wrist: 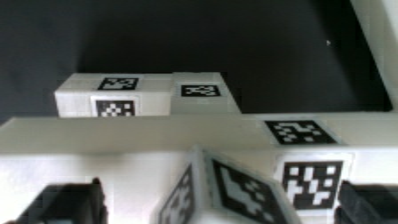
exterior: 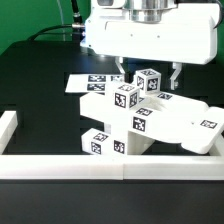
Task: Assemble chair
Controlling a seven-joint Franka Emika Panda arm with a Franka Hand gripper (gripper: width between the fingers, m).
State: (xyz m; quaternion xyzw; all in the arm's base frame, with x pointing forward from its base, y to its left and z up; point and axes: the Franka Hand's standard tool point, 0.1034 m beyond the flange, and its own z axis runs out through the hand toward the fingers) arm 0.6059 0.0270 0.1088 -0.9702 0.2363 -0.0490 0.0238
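The chair (exterior: 135, 115) is a cluster of chunky white tagged pieces in the middle of the black table. A flat panel (exterior: 190, 128) leans off toward the exterior view's right, and a lower block (exterior: 100, 142) stands at the front. An upright tagged post (exterior: 148, 82) tops the cluster. My gripper (exterior: 149, 74) hangs open over it, one finger on each side, with gaps showing. In the wrist view the post (wrist: 240, 185) stands between the dark fingers (wrist: 63, 205) of the gripper (wrist: 226, 202) without touching either. A flat chair panel (wrist: 160, 135) and a tagged block (wrist: 151, 95) lie beyond.
The marker board (exterior: 82, 82) lies flat behind the chair on the exterior view's left. A long white rail (exterior: 110, 166) runs along the front of the table and a short rail (exterior: 8, 128) stands at the left edge.
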